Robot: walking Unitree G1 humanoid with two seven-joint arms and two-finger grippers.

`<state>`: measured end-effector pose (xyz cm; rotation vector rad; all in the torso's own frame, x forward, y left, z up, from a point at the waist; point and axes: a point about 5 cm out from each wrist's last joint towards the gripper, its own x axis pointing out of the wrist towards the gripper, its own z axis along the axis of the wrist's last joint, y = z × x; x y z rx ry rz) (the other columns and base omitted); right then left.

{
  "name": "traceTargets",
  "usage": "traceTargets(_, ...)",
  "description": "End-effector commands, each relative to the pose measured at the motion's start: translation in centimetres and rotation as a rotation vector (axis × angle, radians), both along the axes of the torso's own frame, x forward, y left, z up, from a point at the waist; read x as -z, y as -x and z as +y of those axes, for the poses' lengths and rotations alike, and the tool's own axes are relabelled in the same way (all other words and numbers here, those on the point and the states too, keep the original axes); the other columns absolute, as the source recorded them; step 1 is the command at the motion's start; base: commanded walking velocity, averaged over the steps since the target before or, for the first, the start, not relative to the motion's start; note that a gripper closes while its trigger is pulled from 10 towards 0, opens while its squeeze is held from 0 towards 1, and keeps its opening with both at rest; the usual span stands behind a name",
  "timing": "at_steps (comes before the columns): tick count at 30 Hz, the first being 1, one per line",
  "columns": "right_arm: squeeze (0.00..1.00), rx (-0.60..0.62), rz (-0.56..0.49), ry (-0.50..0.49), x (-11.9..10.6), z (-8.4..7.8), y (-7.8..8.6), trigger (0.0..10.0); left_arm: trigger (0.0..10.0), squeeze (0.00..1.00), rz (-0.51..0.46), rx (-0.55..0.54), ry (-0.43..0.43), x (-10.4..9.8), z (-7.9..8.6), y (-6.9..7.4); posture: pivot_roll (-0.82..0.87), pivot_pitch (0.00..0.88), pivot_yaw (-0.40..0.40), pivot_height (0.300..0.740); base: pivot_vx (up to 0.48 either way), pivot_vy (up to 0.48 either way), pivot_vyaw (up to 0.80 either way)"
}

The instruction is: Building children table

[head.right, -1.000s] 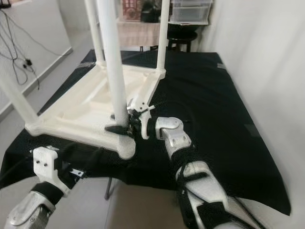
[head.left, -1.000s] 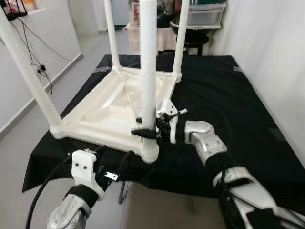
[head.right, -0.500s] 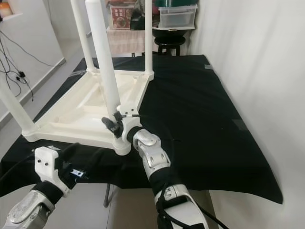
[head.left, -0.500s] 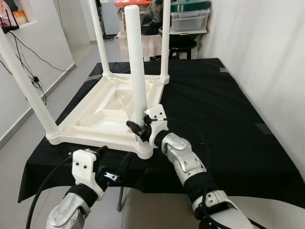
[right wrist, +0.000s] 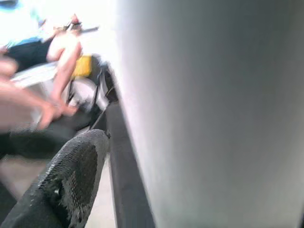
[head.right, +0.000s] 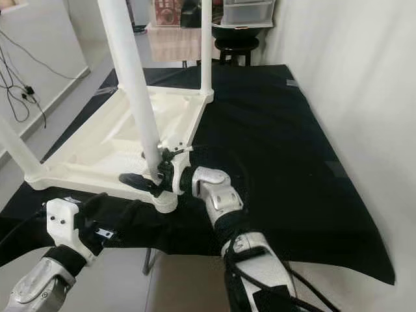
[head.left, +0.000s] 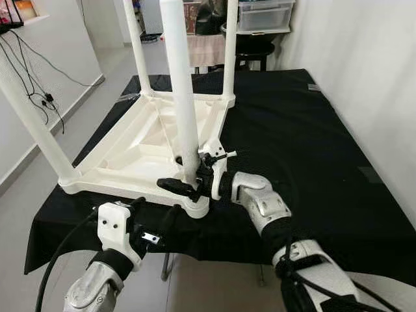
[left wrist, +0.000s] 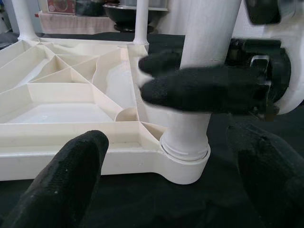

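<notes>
- Lying upside down on the black cloth (head.left: 305,130): white children's table (head.left: 140,153), its four legs pointing up.
- Standing upright in the near corner socket: nearest leg (head.left: 183,110).
- Reaching in from the right, right gripper (head.left: 188,179), black fingers closing around the base of that leg, one on each side.
- Hovering low at the cloth's front edge, just below that corner, left gripper (left wrist: 166,180), fingers (left wrist: 71,180) spreading apart, holding nothing.
- Showing blurred in the right wrist view: a seated person (right wrist: 38,71).

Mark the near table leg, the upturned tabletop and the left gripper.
near table leg (head.left: 182,97), left eye view, mid shaft.
upturned tabletop (head.left: 123,156), left eye view, ribbed underside.
left gripper (left wrist: 171,185), left wrist view, midway between fingertips.
</notes>
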<state>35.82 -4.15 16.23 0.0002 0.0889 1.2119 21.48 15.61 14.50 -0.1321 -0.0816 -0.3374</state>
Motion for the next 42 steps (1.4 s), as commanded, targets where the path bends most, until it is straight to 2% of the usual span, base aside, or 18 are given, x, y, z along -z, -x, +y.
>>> traceTargets(1,0.0,-0.031,-0.007,0.01,0.1,0.2,0.1,10.0,10.0,0.0,0.01,-0.01,-0.008,0.2,0.0,0.1,0.06,0.037,0.014,0.74,0.0,0.0,0.0)
traceTargets(5,0.0,-0.036,-0.014,0.026,0.0,0.0,-0.1,10.0,10.0,0.0,0.009,-0.011,-0.008,0.2,0.0,0.2,0.06,0.038,0.014,0.74,0.0,0.0,0.0)
traceTargets(6,0.0,-0.034,-0.016,0.028,-0.4,-0.3,-0.5,4.1,10.0,0.0,0.009,-0.01,-0.007,0.2,-0.1,0.3,0.07,0.044,0.011,0.74,0.0,0.0,0.0)
traceTargets(7,0.0,-0.034,-0.016,0.028,-0.4,-0.3,-0.5,4.1,10.0,0.0,0.009,-0.01,-0.007,0.2,-0.1,0.3,0.07,0.044,0.011,0.74,0.0,0.0,0.0)
traceTargets(8,0.0,-0.041,-0.017,0.028,-0.8,-0.6,-0.7,0.0,10.0,0.0,0.009,-0.008,-0.006,0.1,-0.1,0.3,0.07,0.046,0.009,0.74,0.0,0.0,0.0)
traceTargets(16,0.0,-0.064,-0.029,0.026,-1.4,-1.4,-0.9,0.0,10.0,0.0,0.008,-0.006,-0.004,0.0,-0.3,0.5,0.06,0.056,0.008,0.74,0.0,0.0,0.0)
traceTargets(24,0.0,-0.09,-0.106,0.146,-0.6,-3.6,-0.4,0.0,10.0,0.0,0.007,-0.003,-0.001,-0.2,-0.2,0.7,0.06,0.082,0.012,0.74,0.0,0.0,0.0)
traceTargets(25,0.0,0.357,-0.066,0.088,0.4,-2.4,-1.0,0.0,10.0,0.0,0.008,-0.003,-0.002,-0.2,0.0,0.8,0.05,0.086,0.013,0.74,0.0,0.0,0.0)
traceTargets(28,0.0,0.357,-0.066,0.088,0.4,-2.4,-1.0,0.0,10.0,0.0,0.008,-0.003,-0.002,-0.2,0.0,0.8,0.05,0.086,0.013,0.74,0.0,0.0,0.0)
traceTargets(29,0.0,0.488,-0.009,0.077,2.4,-0.7,1.3,0.0,10.0,0.0,0.009,-0.002,-0.003,-0.3,0.2,0.8,0.04,0.092,0.04,0.74,0.0,0.0,0.0)
traceTargets(30,0.0,0.488,-0.009,0.077,2.4,-0.7,1.3,0.0,10.0,0.0,0.009,-0.002,-0.003,-0.3,0.2,0.8,0.04,0.092,0.04,0.74,0.0,0.0,0.0)
traceTargets(31,0.0,0.533,0.024,0.104,3.6,0.8,3.1,0.0,10.0,0.0,0.012,-0.002,-0.007,-0.2,0.3,0.7,0.04,0.072,0.051,0.74,0.0,0.0,0.0)
traceTargets(37,0.0,0.514,0.003,0.097,3.6,1.9,3.4,0.0,10.0,0.0,0.018,0.0,-0.007,-0.1,0.5,0.5,0.04,0.067,0.044,0.74,0.0,0.0,0.0)
traceTargets(38,0.0,0.513,-0.01,0.106,3.6,2.1,2.5,1.5,10.0,0.0,0.02,0.0,-0.007,0.0,0.5,0.4,0.05,0.051,0.036,0.74,0.0,0.0,0.0)
traceTargets(39,0.0,0.513,-0.01,0.106,3.6,2.1,2.5,1.5,10.0,0.0,0.02,0.0,-0.007,0.0,0.5,0.4,0.05,0.051,0.036,0.74,0.0,0.0,0.0)
traceTargets(40,0.0,0.478,-0.008,0.085,3.4,2.4,2.1,10.0,10.0,0.0,0.019,-0.009,-0.008,0.1,0.5,0.3,0.05,0.04,0.029,0.74,0.0,0.0,0.0)
traceTargets(41,1.0,0.422,0.0,0.069,3.4,2.9,1.9,10.0,10.0,0.0,0.018,-0.016,-0.01,0.2,0.5,0.2,0.06,0.029,0.028,0.74,0.0,0.0,0.0)
traceTargets(42,1.0,0.422,0.0,0.069,3.4,2.9,1.9,10.0,10.0,0.0,0.018,-0.016,-0.01,0.2,0.5,0.2,0.06,0.029,0.028,0.74,0.0,0.0,0.0)
